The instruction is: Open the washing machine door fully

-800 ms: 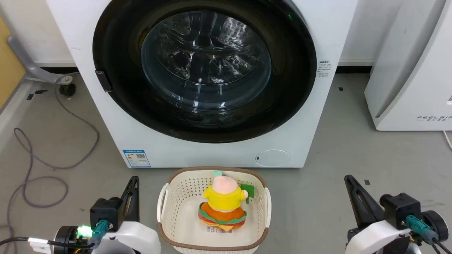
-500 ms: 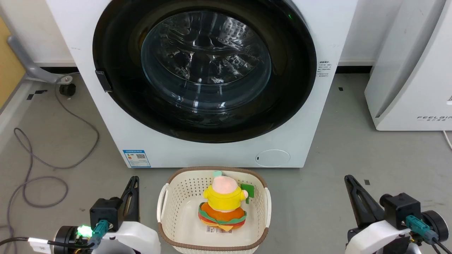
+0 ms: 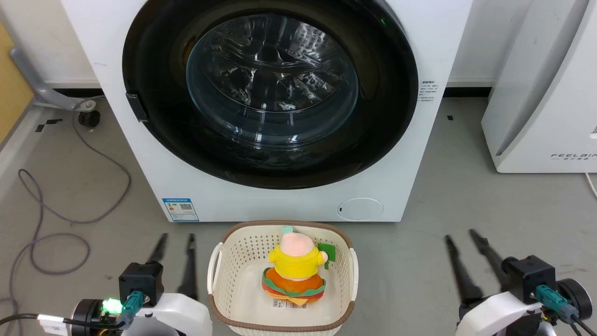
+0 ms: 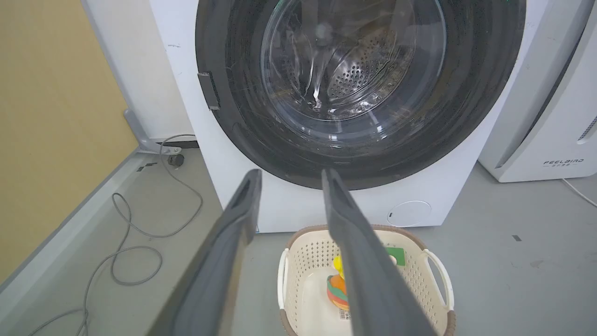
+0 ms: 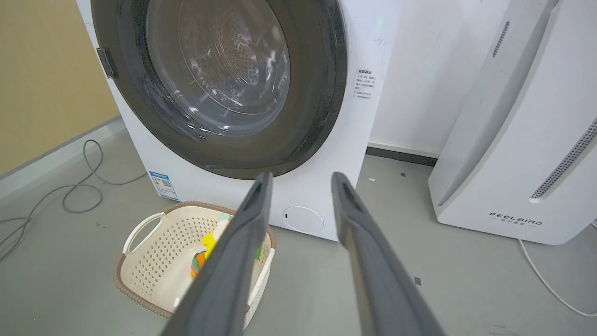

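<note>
Washing machine door (image 3: 272, 88), big, round and shiny black with a clear glass bowl in its middle, is shut flat on the front of the white boxy washing machine (image 3: 261, 203). It is almost as wide as the washing machine. Through the glass you can see the steel drum with its little holes.

A tall white slanted machine with FEELBIRD written on it (image 3: 545, 102) stands to the right of the washing machine, a bit apart from it. Both stand on the grey floor (image 3: 443, 186).

A cream plastic basket with holes and a brown rim (image 3: 280, 225) sits on the floor just in front of the washing machine, near its middle.

The left gripper (image 3: 177, 239), with two long dark fingers, is in front of the washing machine on its left side. Its jaws are apart and hold nothing. The right gripper (image 3: 461, 235) is in front of the washing machine on its right side. Its jaws are apart too, with nothing between them. Both point at the washing machine and do not touch it.

A soft toy with a yellow top and orange bottom (image 3: 295, 270) sits in the basket, with a small green card (image 3: 328, 253) beside it.

A thin grey cable (image 3: 129, 179) lies on the floor left of the washing machine. Low on the washing machine's front are a round white flap (image 3: 359, 208) on the right and a small blue label (image 3: 180, 209) on the left. A small black tab (image 3: 136, 106) sits on the door's left edge.
</note>
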